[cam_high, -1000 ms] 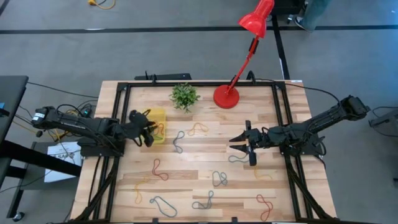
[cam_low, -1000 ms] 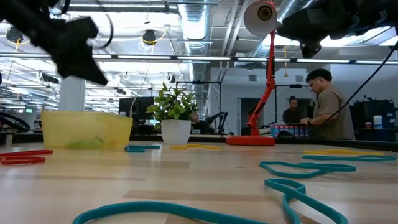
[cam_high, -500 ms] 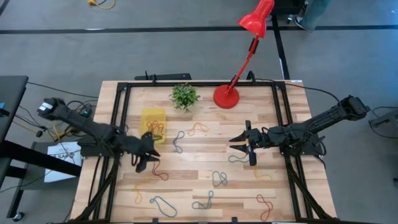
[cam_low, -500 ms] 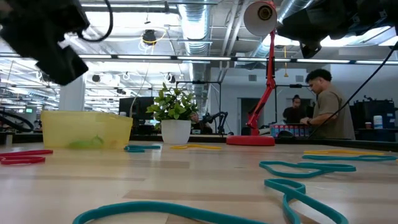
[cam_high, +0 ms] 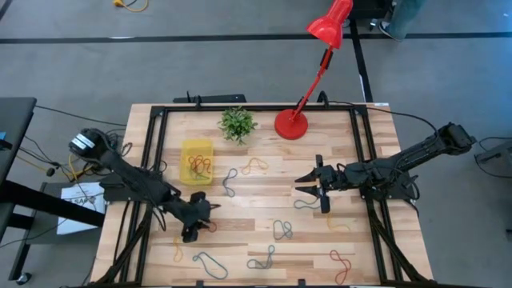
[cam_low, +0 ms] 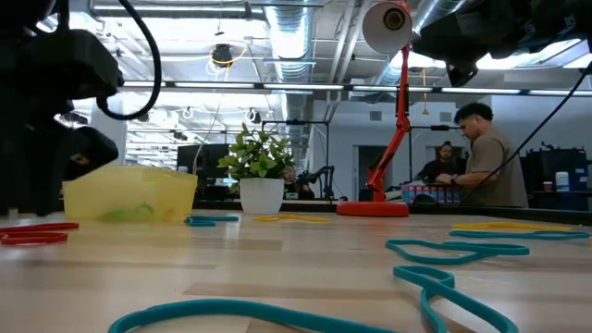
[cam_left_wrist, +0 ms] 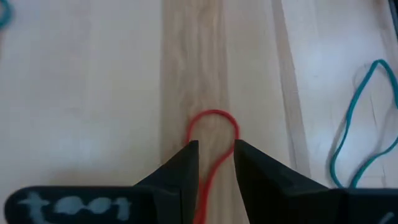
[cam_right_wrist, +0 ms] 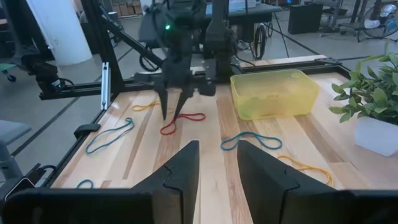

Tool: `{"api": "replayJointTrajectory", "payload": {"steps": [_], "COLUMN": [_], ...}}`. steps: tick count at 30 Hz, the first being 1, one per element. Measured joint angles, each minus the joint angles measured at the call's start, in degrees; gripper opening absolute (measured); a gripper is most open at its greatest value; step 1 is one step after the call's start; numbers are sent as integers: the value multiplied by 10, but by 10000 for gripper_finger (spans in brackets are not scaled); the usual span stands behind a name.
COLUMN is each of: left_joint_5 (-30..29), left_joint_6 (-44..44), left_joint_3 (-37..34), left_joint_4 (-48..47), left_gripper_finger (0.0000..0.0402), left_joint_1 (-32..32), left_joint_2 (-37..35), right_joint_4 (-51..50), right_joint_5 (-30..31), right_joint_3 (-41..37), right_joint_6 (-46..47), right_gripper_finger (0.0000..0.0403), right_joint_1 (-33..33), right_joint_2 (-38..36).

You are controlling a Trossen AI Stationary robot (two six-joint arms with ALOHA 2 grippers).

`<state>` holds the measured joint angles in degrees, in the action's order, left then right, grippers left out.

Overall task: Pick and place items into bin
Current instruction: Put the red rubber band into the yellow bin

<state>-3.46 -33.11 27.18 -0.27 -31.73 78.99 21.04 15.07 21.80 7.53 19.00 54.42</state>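
Left pincer (cam_left_wrist: 216, 155), spread, straddles the red loop (cam_left_wrist: 213, 146) lying between its fingertips

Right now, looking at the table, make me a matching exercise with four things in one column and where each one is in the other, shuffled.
Things:
1. yellow bin
2. left claw
3. right claw
4. red lamp

Places:
A. its base at the table's far edge, beside the potted plant
B. open, straddling a red loop on the wood
C. on the table's left side, already holding a few loops
D. open, waiting above the table's right half

Pairs: 1-C, 2-B, 3-D, 4-A
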Motion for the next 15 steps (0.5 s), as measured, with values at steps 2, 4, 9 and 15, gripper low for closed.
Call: {"api": "replayJointTrajectory", "payload": {"steps": [2, 4, 9, 15], "left_joint_5": [0, 0, -22, -27], "left_joint_6": [0, 3, 3, -6], "left_joint_3": [8, 13, 16, 15], "left_joint_4": [0, 1, 7, 24], "left_gripper_finger": [90, 90, 90, 90], "left_joint_1": [-2, -2, -3, -3], "left_joint_2": [22, 45, 73, 74], "right_joint_4": [0, 0, 0, 0], "right_joint_5": [0, 0, 0, 0], "right_joint_3": [0, 0, 0, 0], "right_joint_6": [0, 0, 0, 1], "right_gripper_finger": [103, 103, 103, 103], "right_joint_1": [0, 0, 0, 0], "right_joint_2": [0, 0, 0, 0]}}
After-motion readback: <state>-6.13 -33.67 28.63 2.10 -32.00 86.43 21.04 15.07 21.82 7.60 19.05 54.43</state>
